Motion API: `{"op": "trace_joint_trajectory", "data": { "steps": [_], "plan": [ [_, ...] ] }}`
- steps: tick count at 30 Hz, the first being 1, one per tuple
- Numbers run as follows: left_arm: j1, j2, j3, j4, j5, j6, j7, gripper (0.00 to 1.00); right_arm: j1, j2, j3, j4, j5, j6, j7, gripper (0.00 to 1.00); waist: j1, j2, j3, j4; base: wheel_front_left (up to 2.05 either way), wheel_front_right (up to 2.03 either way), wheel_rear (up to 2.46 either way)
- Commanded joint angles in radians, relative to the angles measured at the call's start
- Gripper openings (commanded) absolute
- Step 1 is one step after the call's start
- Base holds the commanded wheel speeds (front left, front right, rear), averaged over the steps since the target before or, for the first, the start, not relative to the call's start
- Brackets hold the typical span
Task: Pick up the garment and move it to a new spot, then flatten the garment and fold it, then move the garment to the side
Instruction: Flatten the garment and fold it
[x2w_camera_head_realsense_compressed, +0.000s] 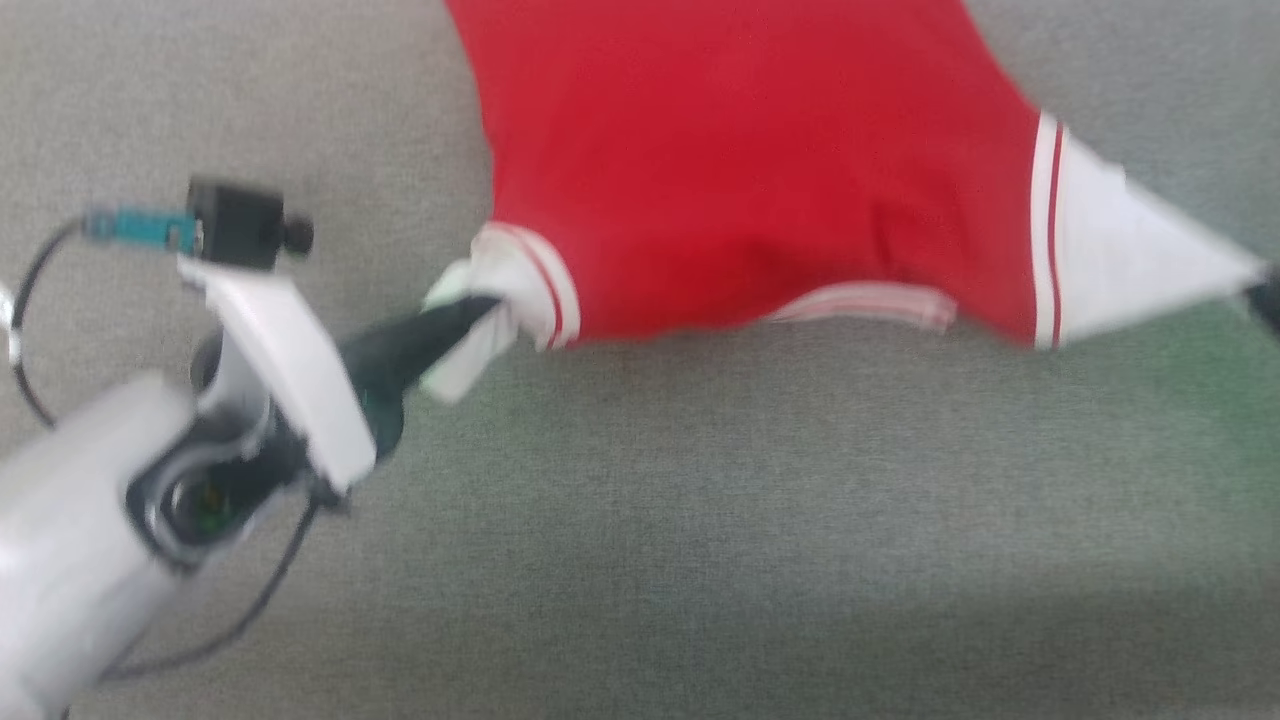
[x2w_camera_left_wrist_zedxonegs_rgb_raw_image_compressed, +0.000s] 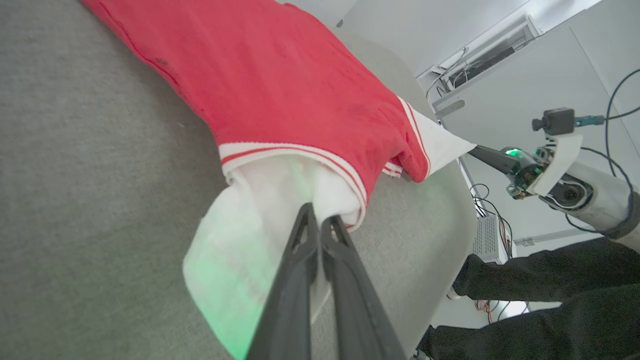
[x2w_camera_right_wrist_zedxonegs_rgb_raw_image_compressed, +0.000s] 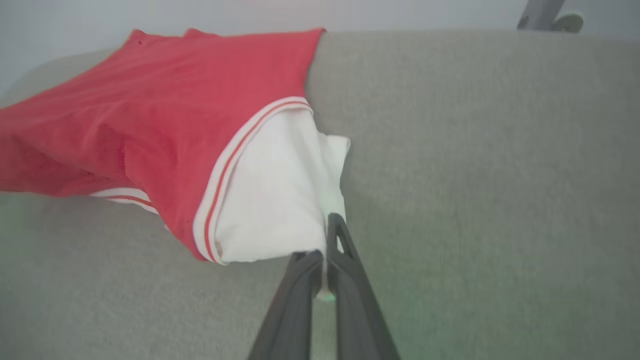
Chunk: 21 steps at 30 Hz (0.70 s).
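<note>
The garment, a bright red T-shirt with white sleeve ends, is stretched out between my two grippers above the grey table. My left gripper is shut on the bunched white left sleeve end; its own view has the dark fingers pinched together in the cloth. At the head view's right edge my right gripper is shut on the other white sleeve, pulled to a point. In the right wrist view its fingers clamp that sleeve. The left wrist view also catches the right gripper holding the far sleeve.
A grey fabric-covered table lies under the shirt; its rounded edge is near the right arm. Beyond that edge a person's dark-clad limbs are in view, with cables and a white box on the floor.
</note>
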Motion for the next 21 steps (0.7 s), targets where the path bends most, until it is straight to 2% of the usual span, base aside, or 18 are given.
{"op": "trace_joint_trajectory", "data": {
  "steps": [1, 10, 17, 19, 21],
  "plan": [
    [0.033, 0.013, -0.001, -0.023, 0.005, 0.0, -0.009, 0.0, 0.034, -0.016, 0.006, -0.025, 0.009, -0.002, 0.001, 0.0, 0.0, 0.0, -0.014, -0.006, 0.0, 0.0, 0.0],
    [0.231, 0.123, -0.025, -0.177, 0.04, 0.0, -0.094, 0.0, 0.293, -0.157, 0.041, -0.23, 0.115, -0.002, -0.02, 0.0, 0.0, 0.0, -0.054, -0.006, 0.0, 0.0, 0.0],
    [0.35, 0.224, 0.013, -0.343, -0.029, 0.0, -0.14, 0.0, 0.425, -0.302, 0.04, -0.375, 0.205, -0.002, -0.121, 0.0, 0.0, 0.0, -0.062, -0.006, 0.0, 0.0, 0.0],
    [0.367, 0.256, 0.021, -0.365, -0.017, 0.0, -0.136, 0.0, 0.448, -0.329, 0.04, -0.408, 0.222, -0.002, -0.151, 0.0, 0.0, 0.0, -0.06, -0.007, 0.0, 0.0, 0.0],
    [0.376, 0.258, 0.025, -0.367, -0.021, 0.001, -0.142, 0.0, 0.454, -0.339, 0.038, -0.415, 0.232, -0.002, -0.164, 0.0, 0.0, 0.0, -0.06, -0.007, 0.0, 0.0, 0.0]
  ]
}}
